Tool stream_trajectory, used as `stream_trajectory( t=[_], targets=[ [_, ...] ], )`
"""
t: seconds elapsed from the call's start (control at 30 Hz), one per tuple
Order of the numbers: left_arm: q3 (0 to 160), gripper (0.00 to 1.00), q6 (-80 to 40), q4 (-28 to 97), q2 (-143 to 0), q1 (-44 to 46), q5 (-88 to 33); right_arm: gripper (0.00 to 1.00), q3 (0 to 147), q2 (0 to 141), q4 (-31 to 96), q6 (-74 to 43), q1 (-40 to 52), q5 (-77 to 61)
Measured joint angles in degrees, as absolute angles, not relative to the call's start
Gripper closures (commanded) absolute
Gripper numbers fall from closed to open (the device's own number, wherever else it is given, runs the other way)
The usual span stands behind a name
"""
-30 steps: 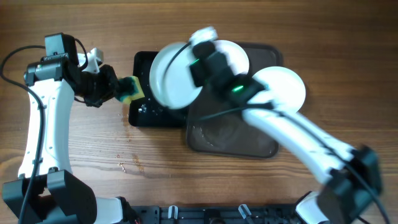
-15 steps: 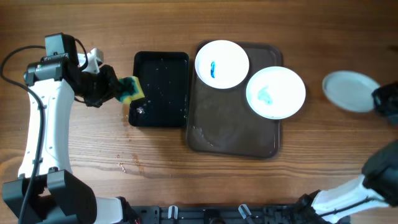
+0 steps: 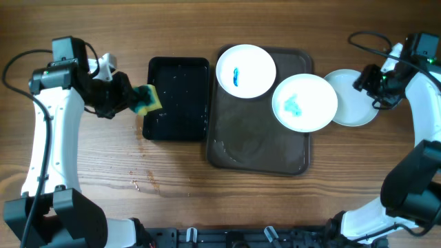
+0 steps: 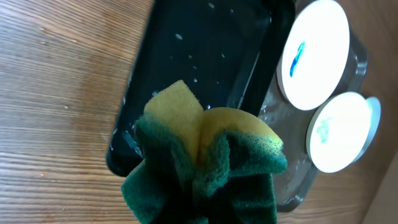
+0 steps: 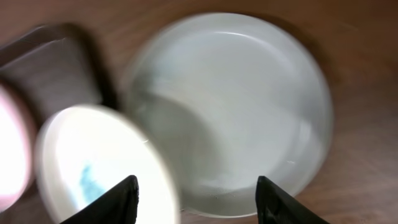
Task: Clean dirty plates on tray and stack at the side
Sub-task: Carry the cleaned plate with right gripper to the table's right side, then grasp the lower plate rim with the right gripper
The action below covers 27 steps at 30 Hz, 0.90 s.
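Note:
Two plates with blue smears lie on the dark brown tray (image 3: 256,148): one (image 3: 246,70) at its back left, the other (image 3: 305,102) at its back right. A plain white plate (image 3: 357,110) rests on the table just right of the tray, its left edge tucked under the second plate's rim. My right gripper (image 3: 365,85) hovers over this plate (image 5: 242,106), open (image 5: 199,200), with nothing between its fingers. My left gripper (image 3: 132,100) is shut on a yellow-green sponge (image 4: 205,155), held at the left edge of the black tray (image 3: 178,114). The sponge hides the left fingers.
The narrow black tray (image 4: 199,56) holds drops of water and stands directly left of the brown tray. Wet patches show on the brown tray's front half. Bare wooden table lies in front of both trays. A cable (image 3: 372,38) loops by the right arm.
The right arm swung from over the trays to the right side with the wiped plate, set it on the table beside the tray and opened its jaws. The left arm stayed still.

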<state>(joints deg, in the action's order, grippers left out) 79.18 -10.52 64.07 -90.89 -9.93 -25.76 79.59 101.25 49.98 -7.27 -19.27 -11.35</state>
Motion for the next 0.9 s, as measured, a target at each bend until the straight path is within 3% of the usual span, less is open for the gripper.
stream_trajectory(
  t=[0.1,0.23,0.33,0.37,0.4,0.43,0.7,0.8,0.9],
  targets=[
    [79.2,0.96,-10.5,63.9,-90.9,-5.7,-25.5,0.39,78.2,101.4,46.6,-3.1,-17.6,-15.1],
    [79.2,0.96,-10.5,62.7,-90.9,0.1,-25.5,0.61,72.8,105.0,44.0,0.2,-14.9,-17.2],
    [79.2,0.96,-10.5,62.6,-90.9,3.1,-25.5,0.62,70.9,106.5,44.0,-1.1,-13.8,-15.9],
    [79.2,0.96,-10.5,62.4,-90.9,3.9,-25.5,0.7,70.9,106.5,44.0,-1.9,-13.8,-15.2],
    [79.2,0.96,-10.5,62.3,-90.9,4.6,-25.5,0.9,70.8,106.5,43.9,-2.4,-13.8,-14.5],
    [79.2,0.96,-10.5,61.9,-90.9,5.4,-25.5,0.96,70.5,106.5,43.4,-3.4,-13.8,-14.0],
    [79.2,0.96,-10.5,60.4,-90.9,8.5,-25.5,0.96,68.7,99.9,52.8,-6.5,-11.6,-13.3],
    [79.2,0.96,-10.5,58.9,-90.9,9.4,-25.5,0.96,68.7,91.8,58.2,-9.1,-7.2,-12.6],
    [79.2,0.96,-10.5,56.7,-90.9,11.0,-25.5,0.96,65.1,91.2,55.6,-13.1,0.6,-12.4]
  ],
)
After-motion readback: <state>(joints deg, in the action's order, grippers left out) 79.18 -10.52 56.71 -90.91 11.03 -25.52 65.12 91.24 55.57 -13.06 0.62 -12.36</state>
